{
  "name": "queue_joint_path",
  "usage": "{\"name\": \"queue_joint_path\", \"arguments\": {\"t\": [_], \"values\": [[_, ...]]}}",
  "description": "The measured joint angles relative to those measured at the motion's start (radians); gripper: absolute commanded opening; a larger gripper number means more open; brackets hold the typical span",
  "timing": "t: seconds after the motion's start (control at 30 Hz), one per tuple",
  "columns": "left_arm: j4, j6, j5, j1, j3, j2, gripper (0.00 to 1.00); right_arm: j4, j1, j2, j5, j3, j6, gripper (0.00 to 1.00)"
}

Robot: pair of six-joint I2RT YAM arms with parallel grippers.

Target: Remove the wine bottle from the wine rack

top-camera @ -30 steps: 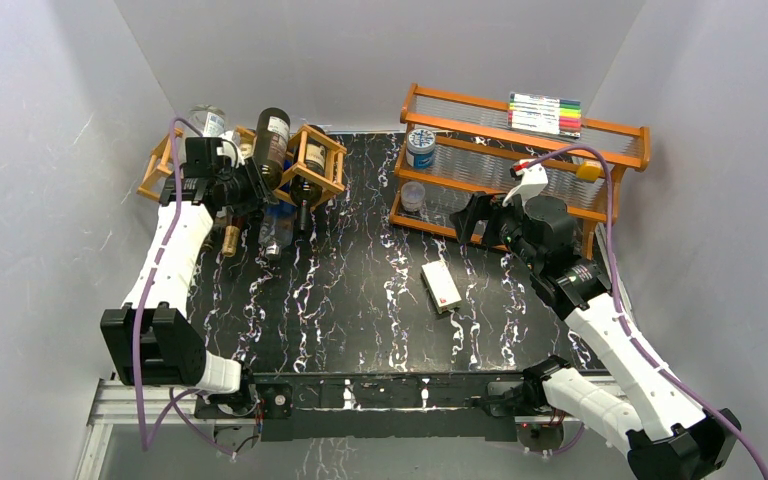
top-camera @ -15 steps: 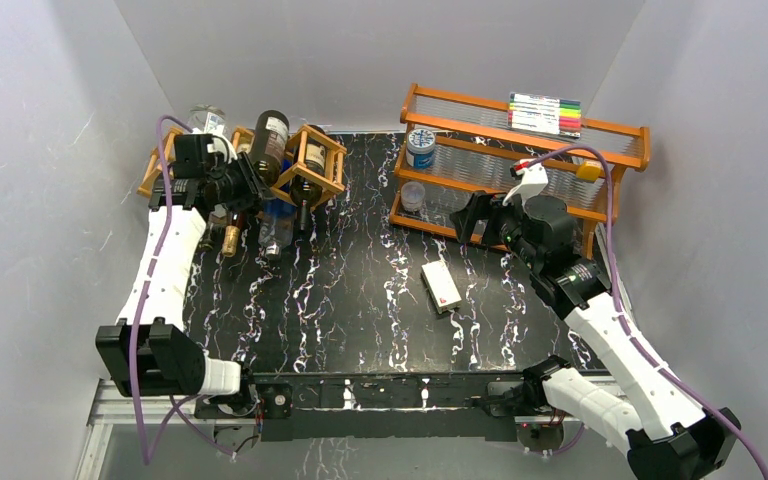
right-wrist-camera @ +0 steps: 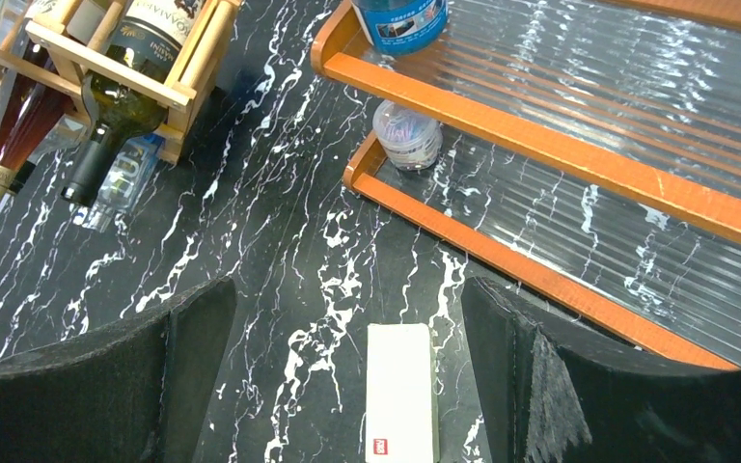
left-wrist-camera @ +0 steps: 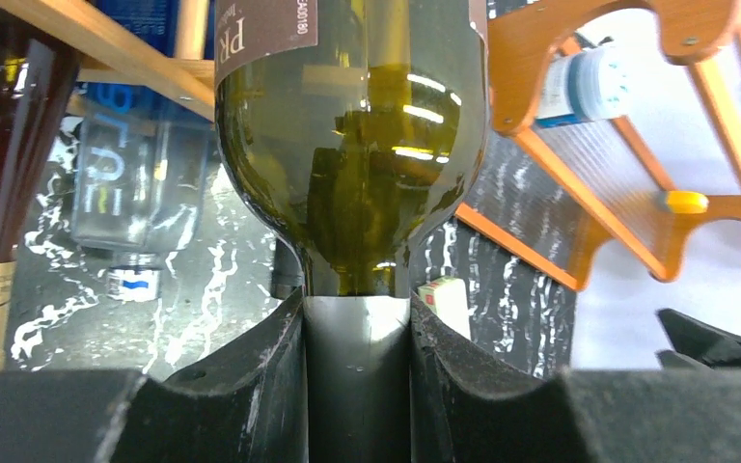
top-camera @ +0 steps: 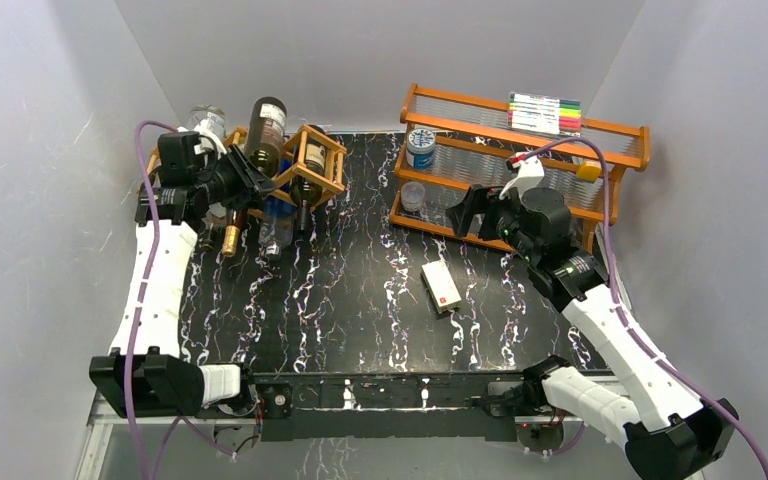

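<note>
The left hand (left-wrist-camera: 357, 323) is clamped on the neck of the green wine bottle (top-camera: 265, 128), which tilts up out of the wine rack (top-camera: 312, 165) at eleven o'clock. Grip made; letting it go likely remains. The right hand (right-wrist-camera: 347, 301) hangs open.

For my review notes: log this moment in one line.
left gripper: shut on wine bottle neck at wine rack | right gripper: open, empty
</note>
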Motion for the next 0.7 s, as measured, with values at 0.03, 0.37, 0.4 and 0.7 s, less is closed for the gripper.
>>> {"name": "queue_joint_path", "arguments": {"t": [0.03,0.37,0.4,0.7], "values": [[0.003,-0.007,0.014,0.0,0.004,-0.009,0.0,0.0,0.0,0.004,-0.004,0.0,0.0,0.98],[0.038,-0.07,0.223,-0.002,0.02,-0.093,0.0,-0.001,0.0,0.05,-0.109,0.005,-0.048,0.98],[0.038,-0.077,0.238,-0.007,0.02,-0.1,0.0,0.0,0.0,0.051,-0.127,0.005,-0.059,0.98],[0.068,-0.119,0.254,-0.206,-0.1,-0.165,0.0,0.006,0.036,0.085,-0.296,0.041,-0.168,0.98]]}}
